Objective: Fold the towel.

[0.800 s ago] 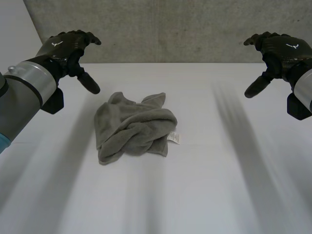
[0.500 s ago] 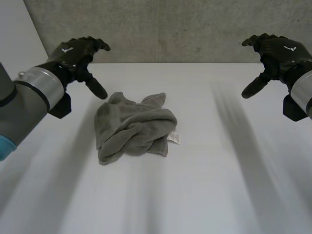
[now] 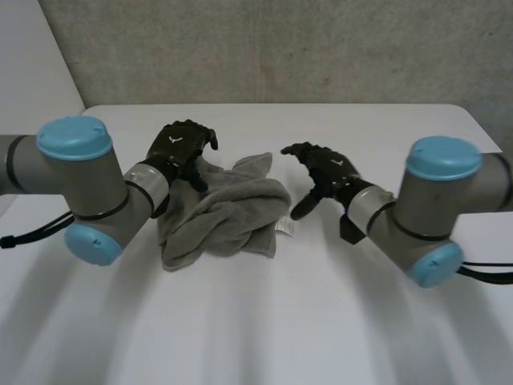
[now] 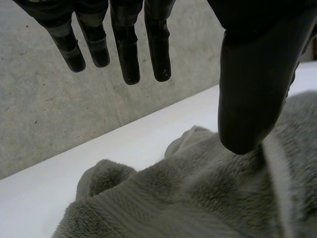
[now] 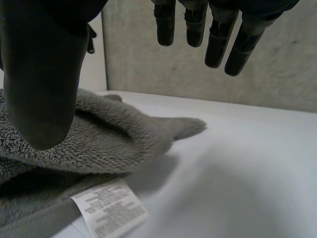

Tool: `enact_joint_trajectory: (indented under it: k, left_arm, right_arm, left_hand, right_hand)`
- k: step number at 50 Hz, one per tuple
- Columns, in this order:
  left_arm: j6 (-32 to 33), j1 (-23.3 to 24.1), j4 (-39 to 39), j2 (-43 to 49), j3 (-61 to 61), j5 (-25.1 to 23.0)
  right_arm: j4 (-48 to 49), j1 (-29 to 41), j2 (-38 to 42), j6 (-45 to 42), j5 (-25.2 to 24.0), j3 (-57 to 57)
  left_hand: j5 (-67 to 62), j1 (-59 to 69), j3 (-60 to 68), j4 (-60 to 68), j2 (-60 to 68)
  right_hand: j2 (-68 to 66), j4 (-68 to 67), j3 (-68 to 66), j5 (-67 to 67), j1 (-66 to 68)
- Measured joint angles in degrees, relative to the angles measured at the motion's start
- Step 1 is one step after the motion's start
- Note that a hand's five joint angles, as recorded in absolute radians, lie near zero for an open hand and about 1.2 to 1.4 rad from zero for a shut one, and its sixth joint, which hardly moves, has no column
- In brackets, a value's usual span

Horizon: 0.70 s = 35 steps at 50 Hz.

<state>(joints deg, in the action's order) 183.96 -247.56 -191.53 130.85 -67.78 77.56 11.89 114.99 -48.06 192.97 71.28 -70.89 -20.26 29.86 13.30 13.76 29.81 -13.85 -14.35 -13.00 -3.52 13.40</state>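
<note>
I see the towel crumpled on the table, nearer its far edge. My left hand is released over its far-left part, and my right hand is released just beside it.

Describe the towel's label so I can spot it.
On the white table lies a crumpled grey towel. On its side toward the right hand sits the label: a small white printed tag, the only white patch on the grey cloth.
</note>
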Motion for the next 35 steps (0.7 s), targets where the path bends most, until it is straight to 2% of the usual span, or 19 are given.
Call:
enact_joint_trajectory:
  k: [11, 15, 19, 24, 26, 35]
  left_arm:
    - [2.6, 0.5, 3.1, 3.6, 2.0, -1.1]
    - [2.4, 1.1, 4.8, 3.3, 1.5, -2.1]
    - [2.2, 1.5, 5.5, 1.8, 0.4, -2.7]
    - [1.9, 1.5, 5.5, -1.1, -1.0, -2.7]
    - [1.7, 1.5, 5.5, -2.2, -1.6, -2.6]
    - [-0.4, 1.4, 5.3, -9.1, -6.0, -2.4]
  right_arm:
    - [-0.3, 1.7, 10.3, 7.1, 0.3, 10.7]
    - [-0.4, 1.7, 12.0, 7.7, 0.5, 12.6]
    - [-0.5, 1.7, 12.9, 7.7, 0.5, 13.7]
    - [-0.5, 1.7, 14.3, 7.7, 0.2, 14.9]
    - [-0.5, 1.7, 14.7, 7.7, 0.0, 15.2]
    - [-0.2, 2.0, 15.0, 10.0, -3.9, 14.8]
  left_hand:
    - [0.1, 0.0, 0.0, 0.0, 0.0]
    - [0.5, -0.1, 0.0, 0.0, 0.0]
    - [2.6, -1.3, 0.0, 0.0, -1.4]
    - [6.1, -3.5, 0.0, 0.0, -4.1]
    - [7.8, -4.5, 0.0, 0.0, -5.5]
    - [8.9, -4.6, 0.0, 0.0, -6.3]
  right_hand:
    - [-0.7, 0.0, 0.0, -0.7, 1.3]
    - [-10.9, 0.0, 0.0, -11.3, 10.7]
    - [-29.9, 0.0, 0.0, -30.3, 28.5]
    - [-58.2, 0.0, 0.0, -58.4, 57.8]
    - [-59.7, 0.0, 0.0, -62.3, 61.1]
    - [-59.7, 0.0, 0.0, -62.6, 61.2]
